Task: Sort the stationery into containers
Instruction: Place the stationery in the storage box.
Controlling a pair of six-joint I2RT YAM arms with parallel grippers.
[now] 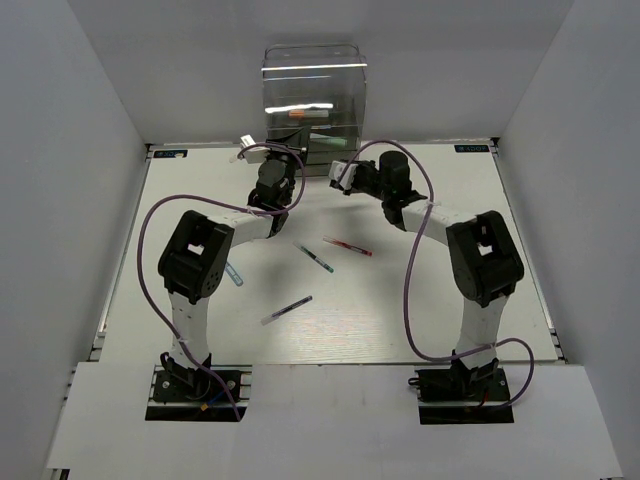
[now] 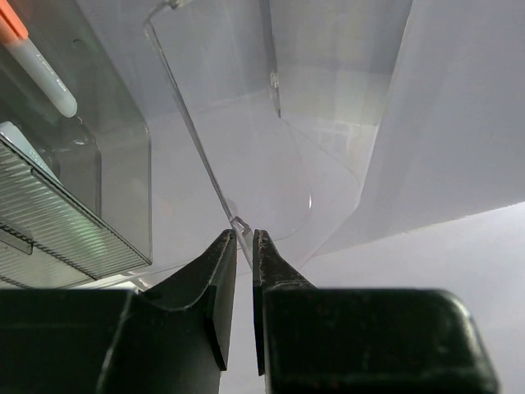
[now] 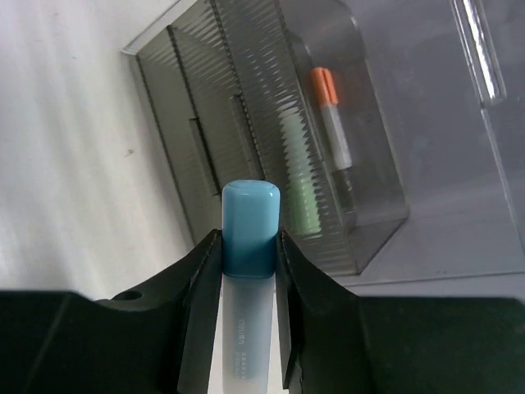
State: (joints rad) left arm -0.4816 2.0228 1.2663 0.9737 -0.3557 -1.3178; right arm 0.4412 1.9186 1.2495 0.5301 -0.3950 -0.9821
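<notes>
— What lies around?
— A red pen [image 1: 348, 246], dark pen [image 1: 314, 257] and grey pen [image 1: 287, 309] on the surface [image 1: 400, 320]; an orange-capped marker [image 3: 332, 123] inside the clear box [image 1: 315, 95]
— The grippers?
— The right gripper [image 3: 248, 246] clamps a blue-capped marker [image 3: 248, 217] just before the box's drawers; the left gripper [image 2: 244, 240] pinches the clear lid [image 2: 246, 123] at its edge

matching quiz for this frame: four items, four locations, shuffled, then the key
Items
1. blue-capped marker
2. orange-capped marker
3. red pen
4. clear flap

Locations
A. lying on the table
B. inside the clear box
C. pinched by the left hand
D. gripped in the right hand

Pairs: 1-D, 2-B, 3-A, 4-C
</notes>
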